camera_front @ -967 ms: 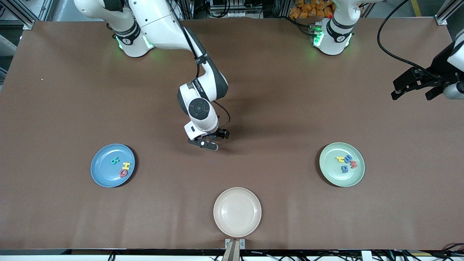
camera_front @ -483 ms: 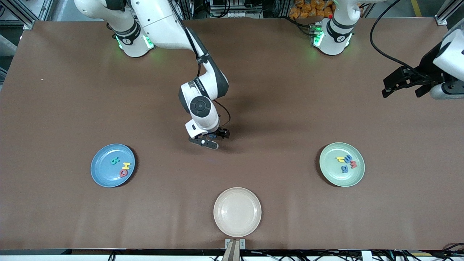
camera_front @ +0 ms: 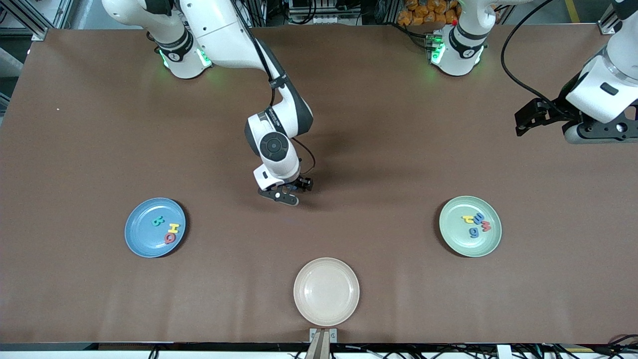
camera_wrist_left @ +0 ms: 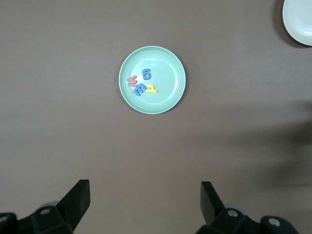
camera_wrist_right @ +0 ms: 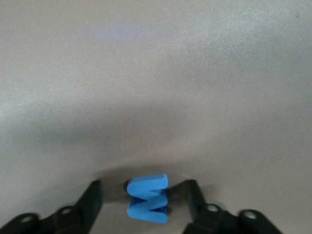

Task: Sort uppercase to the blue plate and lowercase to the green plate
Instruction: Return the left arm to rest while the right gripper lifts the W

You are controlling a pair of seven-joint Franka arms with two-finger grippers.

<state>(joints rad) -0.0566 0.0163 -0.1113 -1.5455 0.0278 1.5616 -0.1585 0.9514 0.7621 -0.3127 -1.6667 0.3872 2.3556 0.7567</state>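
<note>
On the blue plate (camera_front: 142, 244): three uppercase letters are seen, a teal-green R (camera_front: 158, 221), a yellow H (camera_front: 173, 228) and a red Q (camera_front: 170, 238); H and Q are set touching, and R lies a little apart from them.
Blue plate, place: it is set on the brown table (camera_front: 99, 124) toward the right arm's end.
Right gripper (camera_front: 286, 192): it is held low over the bare middle of the table, between the two coloured plates.
Right claw: in the right wrist view the fingers (camera_wrist_right: 95, 195) are seen on either side of the blue W (camera_wrist_right: 147, 197), with a narrow gap left on each side, so the letter is framed but not gripped.
Blue W, place: it is shown between those fingers, on no plate; whether it rests on the table cannot be told.
Cream plate (camera_front: 326, 291): it is placed nearest the front camera, about midway along the table, with nothing shown in it.
Green plate (camera_front: 458, 244): it is set toward the left arm's end, and four lowercase letters are clustered in it.
Lowercase letters: a yellow hooked letter (camera_front: 468, 218), a small blue letter (camera_front: 478, 218), a red-pink letter (camera_front: 486, 227) and a blue e-like letter (camera_front: 473, 232) are grouped close together.
Left gripper (camera_front: 529, 118): it is held high over the table at the left arm's end.
Left claw: the fingers (camera_wrist_left: 78, 200) are spread wide, and nothing is held between them.
</note>
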